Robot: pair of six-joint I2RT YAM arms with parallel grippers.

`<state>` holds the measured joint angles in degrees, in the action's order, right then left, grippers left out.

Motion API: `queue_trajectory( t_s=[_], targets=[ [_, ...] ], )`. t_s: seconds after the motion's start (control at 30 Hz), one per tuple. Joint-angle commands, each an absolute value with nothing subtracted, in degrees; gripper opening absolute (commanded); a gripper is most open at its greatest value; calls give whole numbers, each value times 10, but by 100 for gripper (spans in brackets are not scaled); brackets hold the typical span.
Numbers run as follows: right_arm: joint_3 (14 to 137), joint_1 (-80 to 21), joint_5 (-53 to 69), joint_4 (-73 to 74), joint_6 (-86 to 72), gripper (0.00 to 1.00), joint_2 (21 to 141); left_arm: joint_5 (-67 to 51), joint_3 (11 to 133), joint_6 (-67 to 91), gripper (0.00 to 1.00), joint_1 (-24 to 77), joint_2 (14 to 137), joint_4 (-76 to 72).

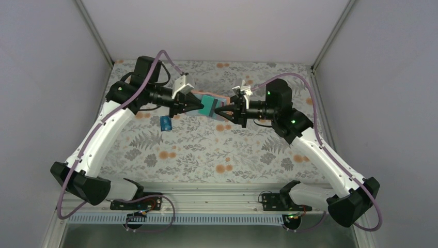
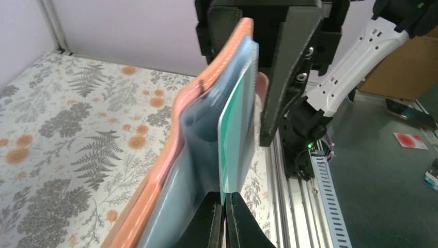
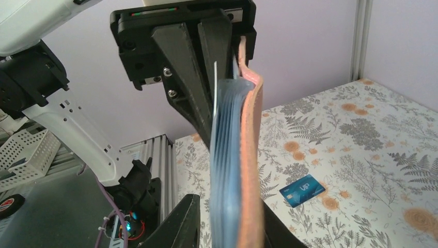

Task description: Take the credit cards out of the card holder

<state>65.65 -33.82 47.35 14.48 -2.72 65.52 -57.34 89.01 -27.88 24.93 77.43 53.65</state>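
Seen from above, a fern-and-flower printed counter (image 1: 206,155) lies between plain pale walls (image 1: 46,77), with a metal rail (image 1: 206,194) along its near edge and a blue card (image 1: 165,123) flat on it under the left arm. The left wrist view shows the left claw (image 2: 224,206) clenched on a teal card (image 2: 237,139) that sticks out of the orange card holder (image 2: 175,155). In the right wrist view, the right claw (image 3: 227,206) is open around the card holder in the air, hiding mid-counter.
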Motion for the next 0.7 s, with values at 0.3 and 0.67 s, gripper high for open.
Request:
queue_trajectory(
  t_s=[0.3, 0.67],
  targets=[
    [654, -330, 475, 150, -10, 4, 651, -572, 871, -283, 2, 181, 761, 520],
    [649, -246, 395, 183, -97, 4, 681, -411, 830, -299, 2, 133, 751, 530]
  ],
)
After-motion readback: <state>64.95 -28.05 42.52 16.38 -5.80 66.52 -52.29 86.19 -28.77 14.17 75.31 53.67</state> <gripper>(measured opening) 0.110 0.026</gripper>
